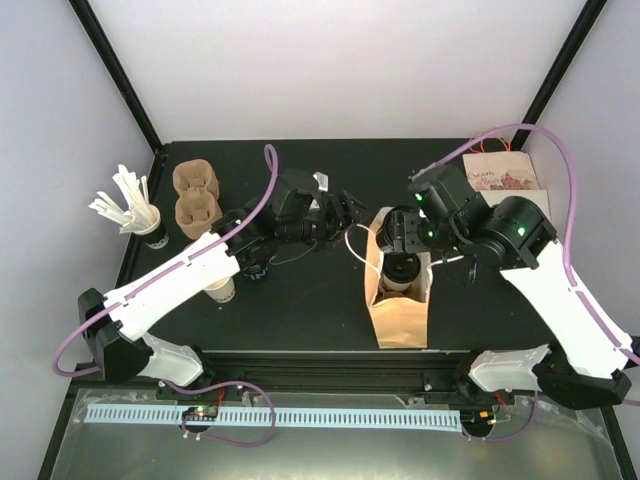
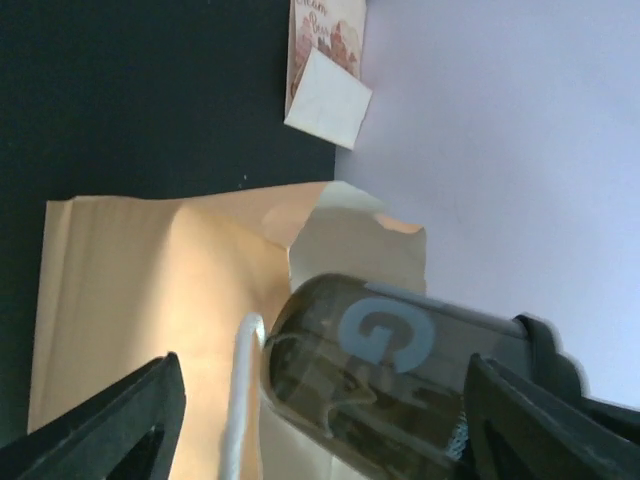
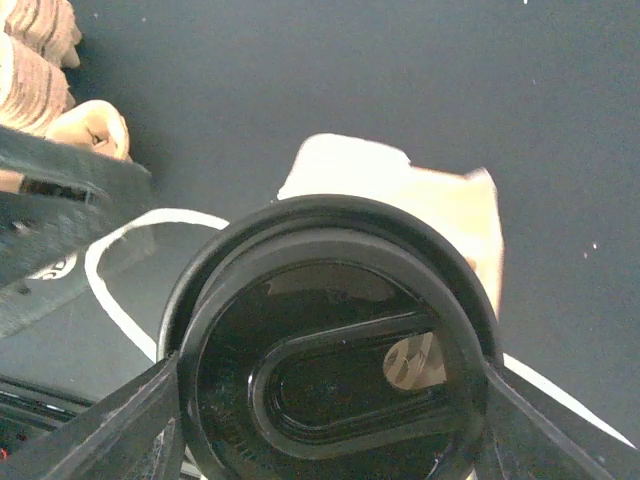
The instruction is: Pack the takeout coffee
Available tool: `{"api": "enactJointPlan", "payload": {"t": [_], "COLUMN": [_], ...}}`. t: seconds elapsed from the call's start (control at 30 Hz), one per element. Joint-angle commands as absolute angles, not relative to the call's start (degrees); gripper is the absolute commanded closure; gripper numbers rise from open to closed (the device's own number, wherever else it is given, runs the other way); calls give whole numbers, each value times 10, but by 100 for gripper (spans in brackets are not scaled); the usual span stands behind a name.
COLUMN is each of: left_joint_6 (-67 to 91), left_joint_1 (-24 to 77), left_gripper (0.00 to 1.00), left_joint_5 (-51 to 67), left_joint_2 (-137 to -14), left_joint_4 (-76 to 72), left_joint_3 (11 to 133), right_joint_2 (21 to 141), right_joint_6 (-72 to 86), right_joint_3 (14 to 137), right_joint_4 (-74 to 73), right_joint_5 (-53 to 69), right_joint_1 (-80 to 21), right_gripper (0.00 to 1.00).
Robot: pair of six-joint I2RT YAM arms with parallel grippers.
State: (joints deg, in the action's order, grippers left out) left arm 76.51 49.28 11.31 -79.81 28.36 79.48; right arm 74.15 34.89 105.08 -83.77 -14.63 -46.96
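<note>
At right-centre of the black table (image 1: 300, 310), the brown paper bag (image 1: 400, 322) sits with its mouth open. The takeout coffee cup (image 1: 401, 270), black lid on, sits inside the mouth.

Right gripper (image 3: 330, 375): positioned over the bag opening. Its fingers bear against opposite sides of the cup lid, so it grips the cup.

Left gripper (image 1: 348, 208): just left of the bag, jaws spread wide with nothing held. The bag's white loop handle (image 1: 352, 243) lies close beside it, apart from both fingers.

Other items noted:
- Two pulp cup carriers (image 1: 196, 194) at the far left.
- A cup of white stirrers (image 1: 135, 212) beside the carriers.
- A second cup (image 1: 221, 290), partly hidden under the left arm.
- A printed paper bag at the far right corner.
</note>
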Motion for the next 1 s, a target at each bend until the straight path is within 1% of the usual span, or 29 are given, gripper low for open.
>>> {"api": "enactJointPlan", "payload": {"t": [0.0,0.03,0.1,0.17,0.27,0.37,0.47,0.67,0.77,0.87,0.97], "left_joint_6": [636,601,533,463,309,186,111,-31,-77,-103,-151], "left_joint_1": [492,485,457,422,392,391,391,400,407,412,424], "left_gripper": [16,13,10,10,12,12,12,13,12,12,11], "left_joint_5": [82,82,128,207,271,314,352,424,425,401,390], "left_joint_2": [-766,-759,-749,-759,-809,-875,-938,-987,-995,-1005,-1029], "left_joint_4": [289,276,243,223,260,302,317,316,317,327,370], "left_joint_3": [840,838,822,817,880,951,994,992,994,1008,1051], "right_joint_2": [691,681,679,683,683,674,667,605,586,569,574], "right_joint_6": [382,380,372,365,359,344,339,312,314,314,306], "right_joint_3": [997,988,985,989,993,978,961,871,835,817,813], "right_joint_4": [-840,-832,-828,-836,-850,-844,-840,-771,-779,-779,-787], "right_joint_5": [-140,-133,-115,-100,-87,-65,-56,-22,-18,-21,-18], "right_joint_1": [-470,-470,-470,-470,-470,-470,-471,-471,-471,-470,-470], "right_gripper": [38,38,38,39,39,39,39,40,40,40,40]}}
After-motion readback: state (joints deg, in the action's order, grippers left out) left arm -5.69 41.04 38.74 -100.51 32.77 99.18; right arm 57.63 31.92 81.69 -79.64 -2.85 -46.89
